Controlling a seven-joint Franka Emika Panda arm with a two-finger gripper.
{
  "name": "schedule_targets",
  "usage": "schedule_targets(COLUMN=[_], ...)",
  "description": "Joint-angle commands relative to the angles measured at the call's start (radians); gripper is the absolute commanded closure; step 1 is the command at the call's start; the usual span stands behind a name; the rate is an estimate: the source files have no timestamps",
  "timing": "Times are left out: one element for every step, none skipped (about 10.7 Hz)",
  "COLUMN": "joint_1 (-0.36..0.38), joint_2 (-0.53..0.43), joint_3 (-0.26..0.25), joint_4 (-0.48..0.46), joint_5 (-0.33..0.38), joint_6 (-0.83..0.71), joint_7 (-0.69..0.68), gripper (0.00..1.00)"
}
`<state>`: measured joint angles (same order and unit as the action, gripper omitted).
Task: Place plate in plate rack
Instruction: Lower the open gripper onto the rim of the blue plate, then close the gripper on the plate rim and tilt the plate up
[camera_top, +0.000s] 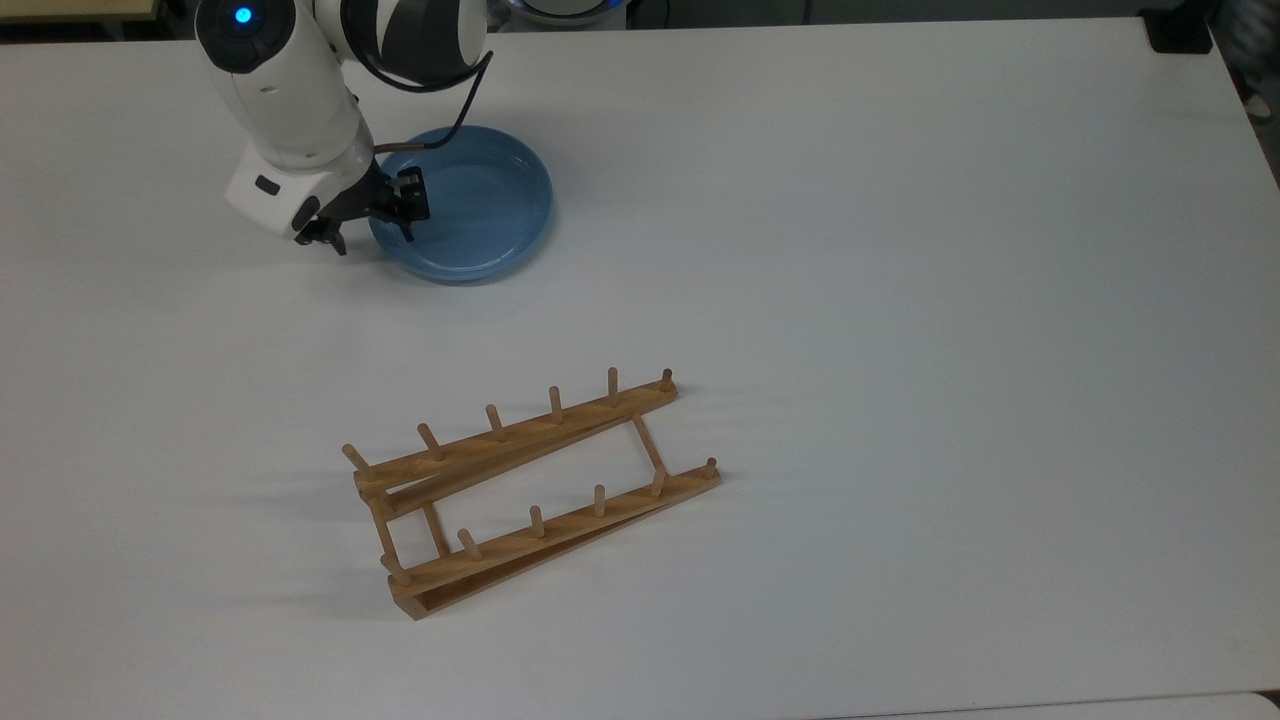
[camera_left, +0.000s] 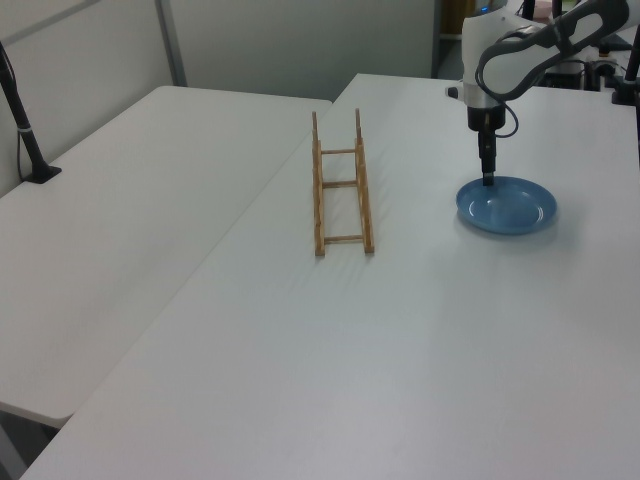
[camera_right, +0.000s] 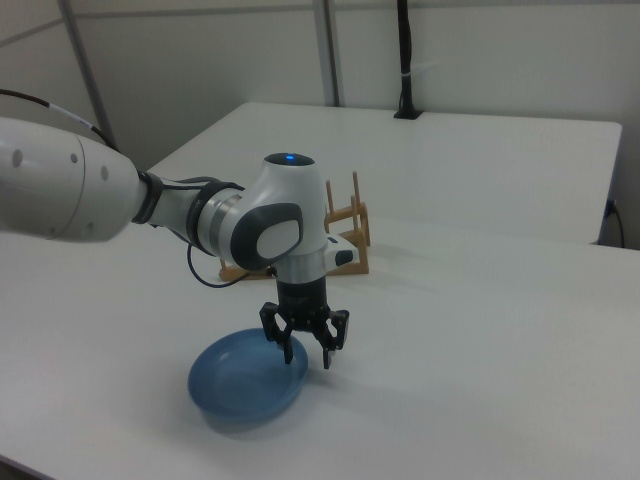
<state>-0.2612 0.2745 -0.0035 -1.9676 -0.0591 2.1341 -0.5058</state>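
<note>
Hanging: claw (camera_top: 371, 230) (camera_right: 306, 356) (camera_left: 488, 180) over plate's edge, fingers spread, 1 finger inside rim, 1 outside.
Plate (camera_top: 478, 205) (camera_left: 510, 206) (camera_right: 240, 385): blue, flat on white table (camera_top: 900, 300), near top view's upper left.
Plate rack (camera_top: 530, 490) (camera_left: 341, 185) (camera_right: 352, 225): wood, w/ pegs up, well apart from plate, no plate in it.

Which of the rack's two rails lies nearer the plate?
The upper rail in the top view of the plate rack. It faces the plate, while the lower rail runs beyond it, nearer the table's bottom edge.
</note>
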Motion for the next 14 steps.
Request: schedule_targets(joint_1=[0.007,0.01,0.016,0.019,0.025,0.034,0.037,0.039,0.037,0.033,0.03,0.027,0.022,0.014], joint_2=[0.011,0.011,0.011,0.012,0.011,0.012,0.009,-0.004,-0.027,-0.047,-0.064,-0.078,-0.098,-0.112], joint_3=[0.0,0.0,0.0,0.002,0.011,0.019,0.02,0.023,0.037,0.042,0.043,0.042,0.042,0.042], joint_4=[-0.005,-0.005,-0.007,-0.007,-0.005,-0.005,-0.001,0.004,0.007,0.022,0.051,0.108,0.171,0.223], joint_5=[-0.015,-0.015,-0.015,-0.015,-0.013,-0.013,-0.01,-0.004,-0.002,-0.001,0.002,0.034,0.082,0.117], joint_6=[0.018,0.018,0.018,0.018,0.018,0.018,0.014,0.004,0.001,-0.014,-0.051,-0.107,-0.149,-0.163], joint_7=[0.07,0.085,0.11,0.14,0.168,0.196,0.222,0.234,0.234,0.234,0.233,0.227,0.224,0.217], gripper=[0.58,0.69,0.73,0.81,0.83,0.93,1.0,1.0,1.0,1.0,1.0,1.0,1.0,1.0])
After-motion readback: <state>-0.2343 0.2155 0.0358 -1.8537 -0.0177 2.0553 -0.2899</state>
